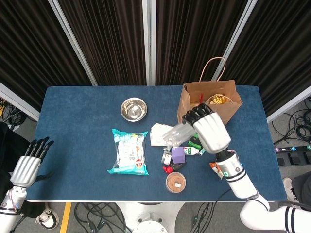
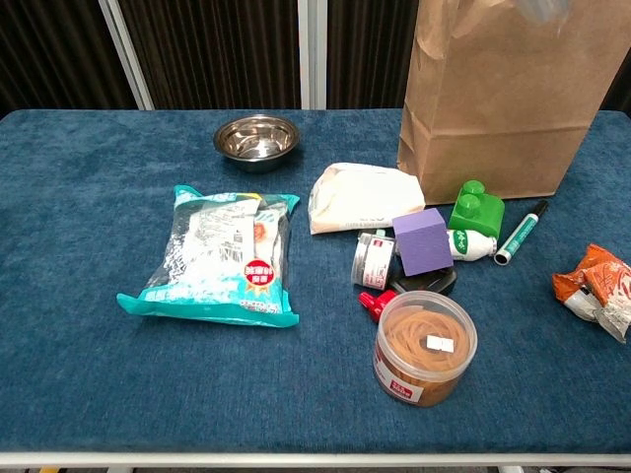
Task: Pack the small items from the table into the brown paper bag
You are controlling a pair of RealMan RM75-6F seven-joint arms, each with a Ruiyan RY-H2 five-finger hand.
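Observation:
The brown paper bag [image 1: 228, 110] [image 2: 503, 89] stands open at the back right with items inside. My right hand [image 1: 208, 128] is raised high beside the bag's left front corner and grips a clear plastic sleeve [image 1: 175, 133] that sticks out to the left. Below it on the cloth lie a purple cube [image 2: 424, 241], a green brick [image 2: 475, 209], a marker [image 2: 523, 232], a small white bottle [image 2: 471, 243], a small tin [image 2: 372, 259], a tub of rubber bands [image 2: 425, 345] and an orange packet [image 2: 595, 289]. My left hand [image 1: 29, 164] hangs off the table's front left, fingers apart and empty.
A steel bowl [image 1: 133, 108] sits at the back centre. A teal snack packet [image 1: 128, 151] lies mid-table, and a white packet [image 1: 160, 134] lies between it and the bag. The blue cloth [image 1: 77, 126] covers the table.

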